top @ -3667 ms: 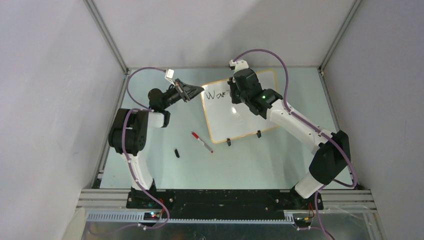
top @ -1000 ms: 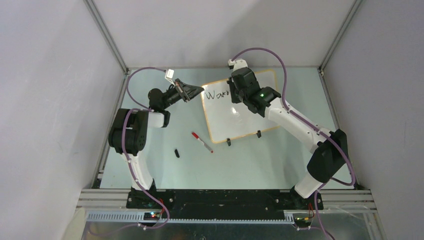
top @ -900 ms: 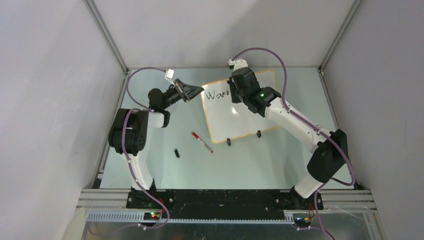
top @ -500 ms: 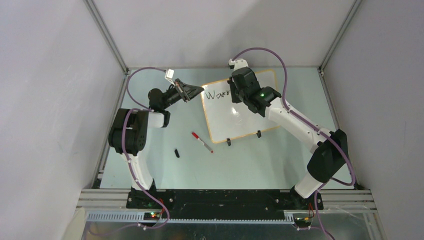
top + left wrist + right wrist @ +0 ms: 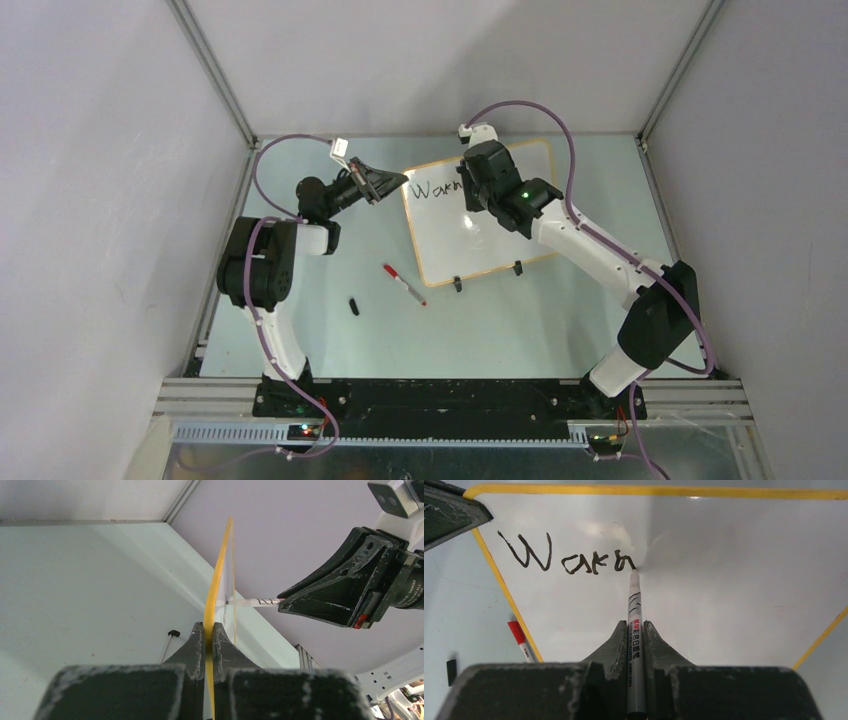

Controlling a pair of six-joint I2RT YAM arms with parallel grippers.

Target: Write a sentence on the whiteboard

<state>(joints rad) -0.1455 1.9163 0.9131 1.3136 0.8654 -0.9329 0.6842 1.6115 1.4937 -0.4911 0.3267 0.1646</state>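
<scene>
Two arms stand at the near edge of the counter [image 5: 500, 320], one left and one right. Nearest on the bare surface lies one small black cap [image 5: 354, 306], left of centre. Just beyond it and slightly right lies one marker with a red cap [image 5: 404, 285], apart from the black cap and close to the near left corner of the whiteboard [image 5: 480, 240].

There is one whiteboard, in the far half of the counter around the centre, with an orange frame and rounded corners. Two black clip feet sit on its near edge, one to the left [image 5: 457, 284] and one to the right [image 5: 518, 268].

The left tool [image 5: 209, 630] reaches in from the left, and its two fingers are pinched tight on the board's left frame edge, with no gap showing beside the frame.

The right tool [image 5: 635, 625] comes from the right over the board, clamped narrow on a second marker [image 5: 634, 605], a pale barrel with black print. The tip of that marker touches the white surface. That makes two markers in all: one lying loose, one gripped.

The sentence [image 5: 569, 557] is one line of black strokes near the board's far left corner: one large W and then a few smaller letters, the last ending at the marker tip. The rest of the board is plain white.
</scene>
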